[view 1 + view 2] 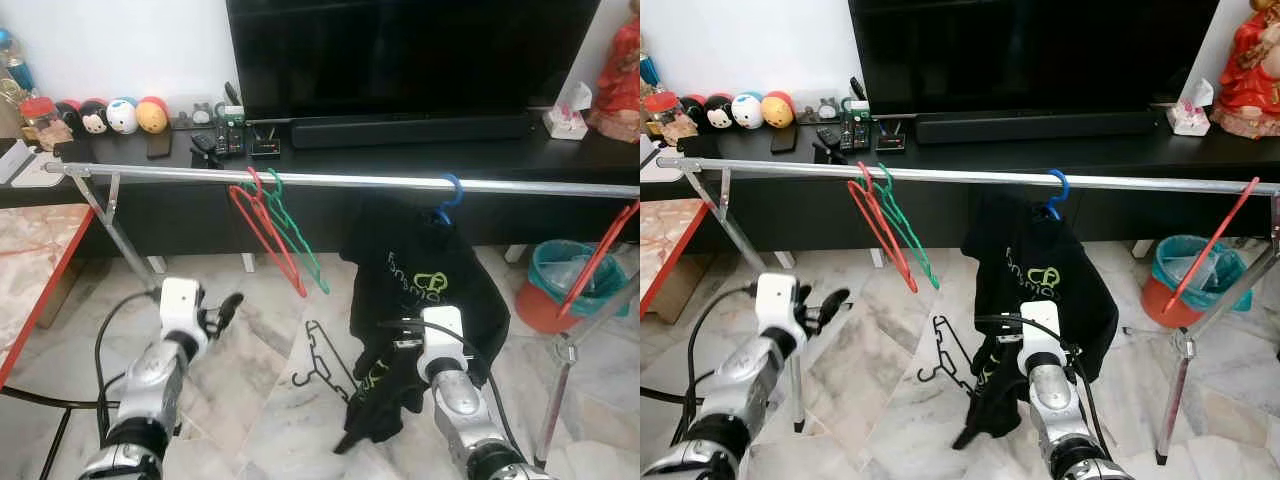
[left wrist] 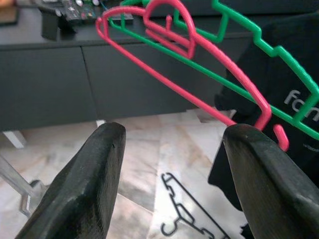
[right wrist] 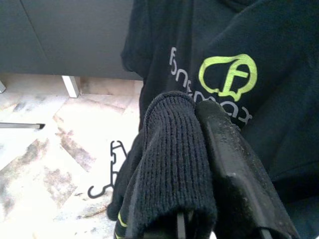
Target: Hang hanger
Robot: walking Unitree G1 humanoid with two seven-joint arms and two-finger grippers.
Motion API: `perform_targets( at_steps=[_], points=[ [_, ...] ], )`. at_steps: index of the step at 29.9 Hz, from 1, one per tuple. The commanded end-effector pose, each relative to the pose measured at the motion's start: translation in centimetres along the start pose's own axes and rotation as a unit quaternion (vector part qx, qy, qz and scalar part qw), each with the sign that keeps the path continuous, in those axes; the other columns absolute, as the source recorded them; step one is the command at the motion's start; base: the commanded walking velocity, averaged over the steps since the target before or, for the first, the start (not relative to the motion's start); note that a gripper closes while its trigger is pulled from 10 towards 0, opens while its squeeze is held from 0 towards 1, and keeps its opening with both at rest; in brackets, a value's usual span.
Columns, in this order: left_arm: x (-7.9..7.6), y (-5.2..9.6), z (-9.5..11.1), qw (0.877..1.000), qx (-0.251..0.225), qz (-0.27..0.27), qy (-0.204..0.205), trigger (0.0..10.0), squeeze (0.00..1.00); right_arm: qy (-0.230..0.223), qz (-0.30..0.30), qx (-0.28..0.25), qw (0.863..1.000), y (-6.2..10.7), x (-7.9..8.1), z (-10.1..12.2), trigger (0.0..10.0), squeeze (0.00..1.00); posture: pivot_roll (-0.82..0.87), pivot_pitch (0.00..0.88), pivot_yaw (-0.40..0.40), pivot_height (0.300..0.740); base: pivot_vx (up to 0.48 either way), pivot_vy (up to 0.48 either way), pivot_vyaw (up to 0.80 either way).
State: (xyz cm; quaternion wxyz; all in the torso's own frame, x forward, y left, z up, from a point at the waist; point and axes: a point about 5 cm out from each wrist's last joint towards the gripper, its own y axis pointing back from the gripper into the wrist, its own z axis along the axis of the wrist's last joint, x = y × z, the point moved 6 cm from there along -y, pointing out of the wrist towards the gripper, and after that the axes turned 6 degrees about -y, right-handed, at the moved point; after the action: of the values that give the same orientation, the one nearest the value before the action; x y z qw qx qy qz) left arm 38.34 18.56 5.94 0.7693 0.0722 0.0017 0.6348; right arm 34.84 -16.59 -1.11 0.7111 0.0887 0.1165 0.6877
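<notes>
1. Right pincer point(image 1: 392, 372) is clamped on a dark knit cuff in front of the black shirt point(image 1: 425, 285), which hangs by a blue hanger point(image 1: 449, 196) near the rail point(image 1: 400, 182) middle.
2. Left pincer point(image 1: 222, 310) is spread wide, empty.
3. Black hanger point(image 1: 325, 362) lies on the floor between them; judged step: fetching it, next a downward reach.

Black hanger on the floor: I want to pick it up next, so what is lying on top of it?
Nothing covers the black hanger; it lies bare on the marble floor, beside dark cloth held in the right gripper. What that cloth hides cannot be seen.
</notes>
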Motion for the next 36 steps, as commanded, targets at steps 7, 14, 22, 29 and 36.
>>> perform_targets(
  at_steps=[7, 14, 22, 29, 36],
  points=[
    [0.9, 0.6, -0.7, 0.998, 0.005, 0.053, -0.036, 10.0, 0.00, -0.004, -0.008, -0.010, 1.000, -0.2, -0.6, 0.6, 10.0, 0.00, -0.06, 0.000, 0.040, 0.736, 0.000, 0.000, 0.00],
    [1.4, 1.2, -0.7, 0.996, -0.002, 0.071, -0.057, 10.0, 0.00, 0.001, -0.017, 0.009, 1.000, 0.1, -1.4, -0.4, 10.0, 0.00, -0.06, 0.000, 0.032, 0.736, 0.000, -0.034, 0.00],
    [1.4, 1.2, -0.5, 0.995, -0.007, 0.076, -0.059, 10.0, 0.00, -0.001, -0.014, 0.003, 1.000, 0.0, -1.1, 0.0, 10.0, 0.00, -0.06, 0.000, 0.030, 0.736, 0.000, -0.260, 0.00],
    [1.4, 1.2, -0.5, 0.995, -0.007, 0.078, -0.061, 10.0, 0.00, -0.001, -0.011, 0.002, 1.000, 0.0, -1.0, 0.0, 10.0, 0.00, -0.06, 0.000, 0.030, 0.736, 0.000, -0.317, 0.00],
    [1.5, 1.3, -0.6, 0.995, -0.005, 0.082, -0.061, 10.0, 0.00, 0.000, -0.009, 0.003, 1.000, 0.0, -0.9, 0.0, 10.0, 0.00, -0.06, 0.000, 0.025, 0.736, 0.000, -0.323, 0.00]
  ],
)
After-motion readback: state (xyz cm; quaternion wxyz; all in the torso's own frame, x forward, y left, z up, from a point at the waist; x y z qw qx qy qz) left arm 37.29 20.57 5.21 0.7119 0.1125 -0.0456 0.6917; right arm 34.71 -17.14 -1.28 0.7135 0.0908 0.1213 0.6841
